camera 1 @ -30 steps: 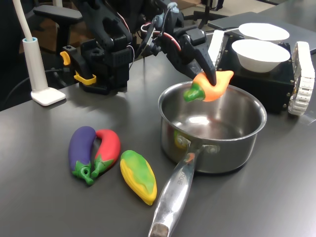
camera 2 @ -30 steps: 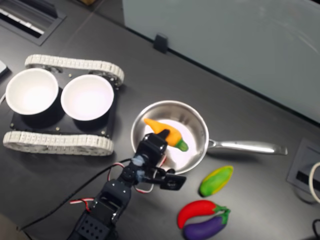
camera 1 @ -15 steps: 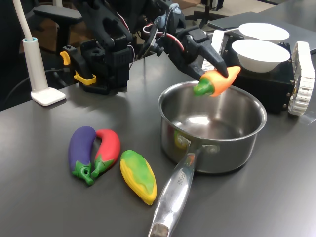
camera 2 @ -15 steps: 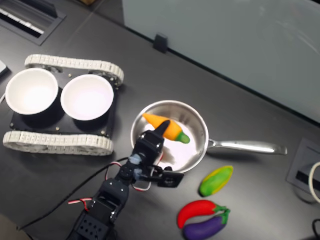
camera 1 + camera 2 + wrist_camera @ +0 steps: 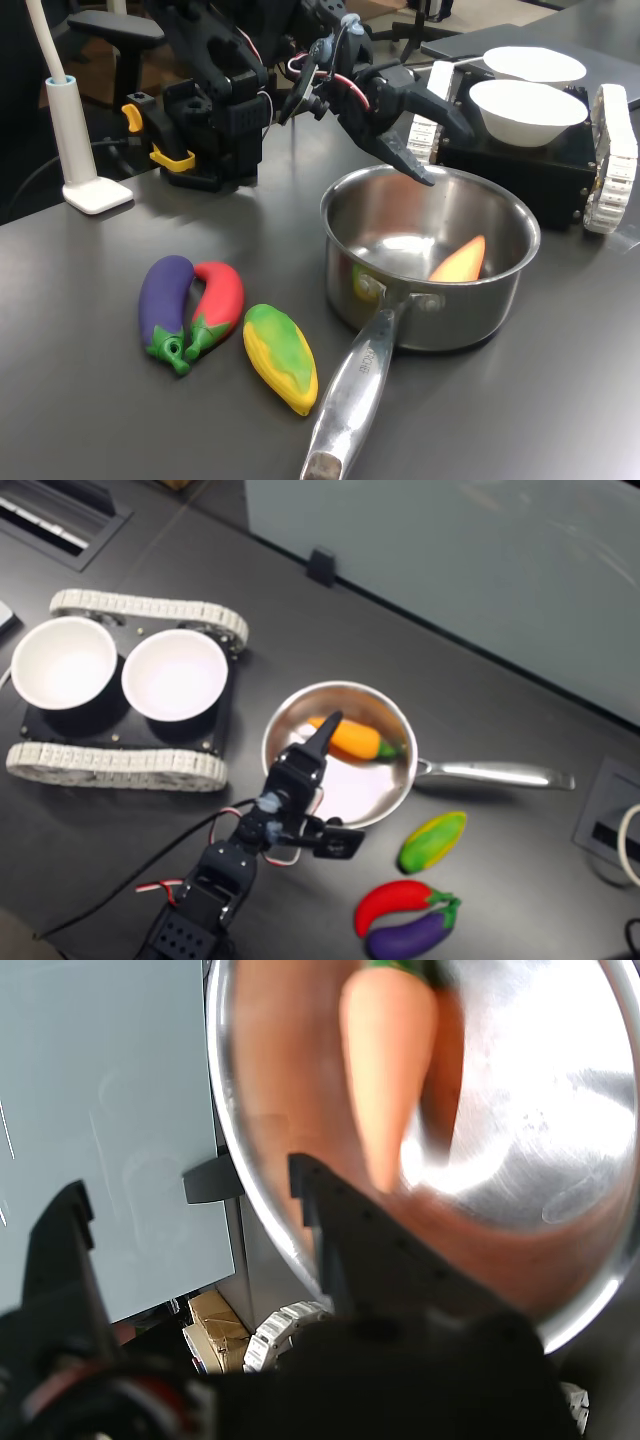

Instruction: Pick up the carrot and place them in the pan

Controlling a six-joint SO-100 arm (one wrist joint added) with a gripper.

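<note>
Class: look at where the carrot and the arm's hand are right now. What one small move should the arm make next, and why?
Probably lift the hand up and back from the pan. The carrot already lies inside the pan, and the hand is open and empty above the rim, so nothing is left to carry; retreating clears the pan.

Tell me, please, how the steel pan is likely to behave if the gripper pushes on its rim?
The pan looks deep, broad-based and flat on the table, so it would probably slide rather than tip. Its long handle juts to one side, so an off-centre push would likely swing it round. The carrot lies loose inside and may shift. The polished steel seems slippery for the open gripper.
</note>
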